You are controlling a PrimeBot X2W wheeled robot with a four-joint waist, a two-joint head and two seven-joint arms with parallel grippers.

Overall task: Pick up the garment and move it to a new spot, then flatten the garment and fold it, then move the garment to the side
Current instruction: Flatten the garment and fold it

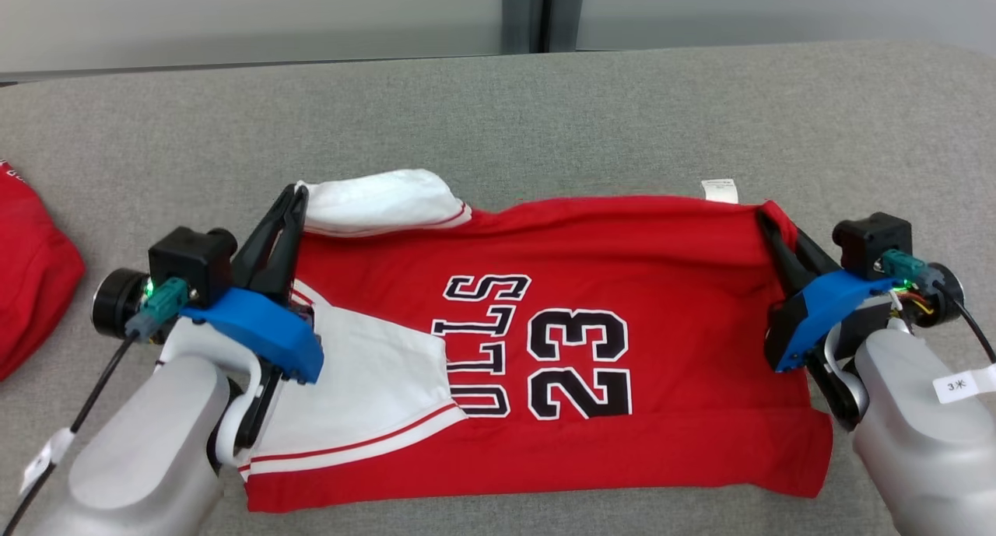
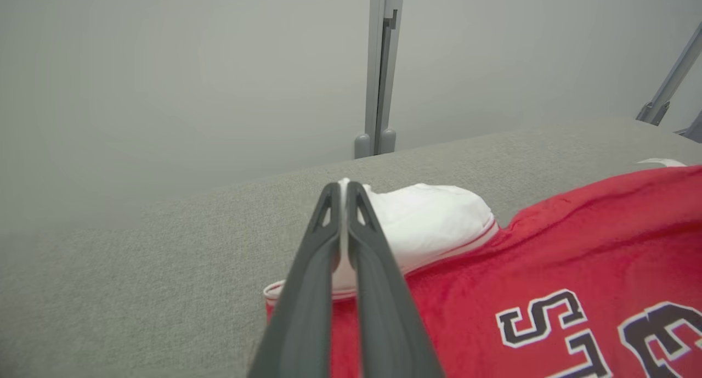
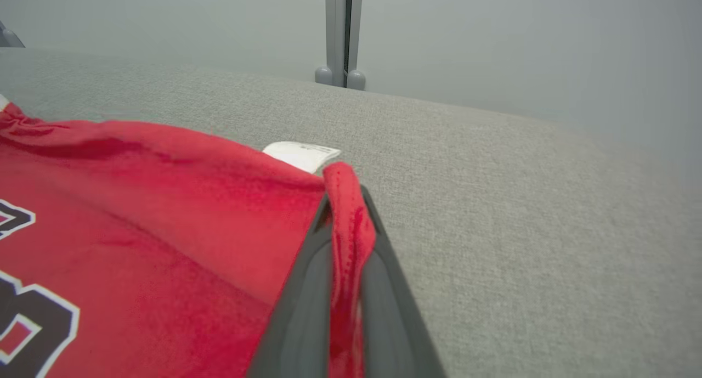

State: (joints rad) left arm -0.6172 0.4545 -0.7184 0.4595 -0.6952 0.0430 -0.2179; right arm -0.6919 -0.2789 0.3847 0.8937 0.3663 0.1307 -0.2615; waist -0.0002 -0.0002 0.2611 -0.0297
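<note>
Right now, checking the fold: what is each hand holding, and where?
The red jersey: left hand pinches its white sleeve, right hand its far red corner.

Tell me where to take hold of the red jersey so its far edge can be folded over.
Grip the jersey at both ends of its far edge: the white sleeve, where the left hand is shut, and the red corner by the tag, where the right hand is shut. Come in low from the near side: it lies flat, so likely only edges can be pinched.
</note>
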